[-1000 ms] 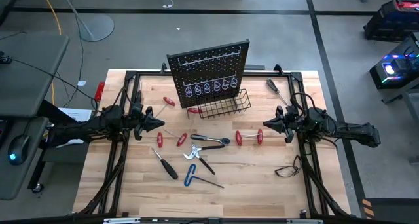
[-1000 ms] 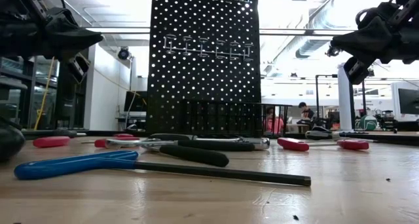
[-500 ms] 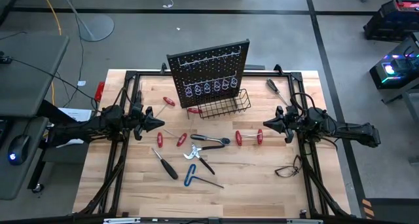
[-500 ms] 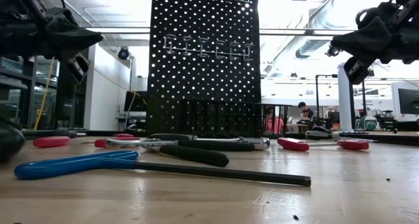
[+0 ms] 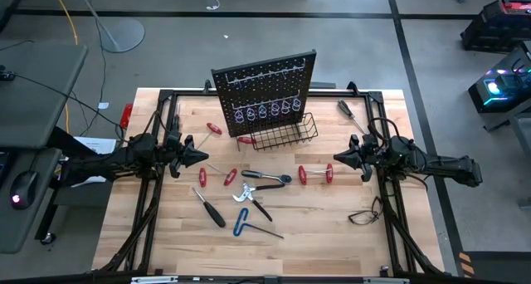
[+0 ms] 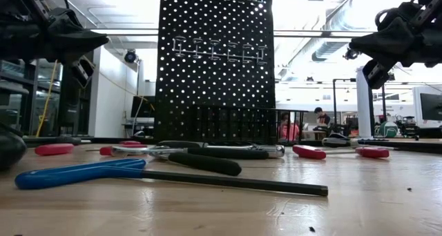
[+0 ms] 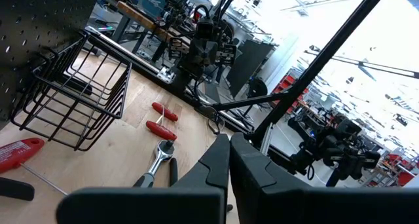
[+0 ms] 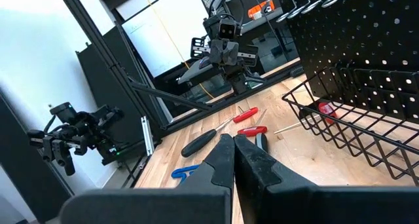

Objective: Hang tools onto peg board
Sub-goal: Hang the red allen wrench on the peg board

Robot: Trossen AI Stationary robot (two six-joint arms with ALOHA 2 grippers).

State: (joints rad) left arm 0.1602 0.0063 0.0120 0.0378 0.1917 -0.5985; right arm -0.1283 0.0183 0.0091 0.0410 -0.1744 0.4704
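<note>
While both claws, the left gripper and right gripper, hang clenched and empty, the tools lie near the peg board. Nothing is hung yet; next, grab one.

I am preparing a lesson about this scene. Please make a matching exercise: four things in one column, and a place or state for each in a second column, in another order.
Things:
1. blue T-shaped hex key
2. wire basket
3. left gripper
4. pair of red T-handle hex keys

Places or states:
A. shut, raised over the table's left side
B. attached at the foot of the peg board
C. lying on the table between the basket and the right gripper
D. lying nearest the table's front edge

Pairs: 1-D, 2-B, 3-A, 4-C
</note>
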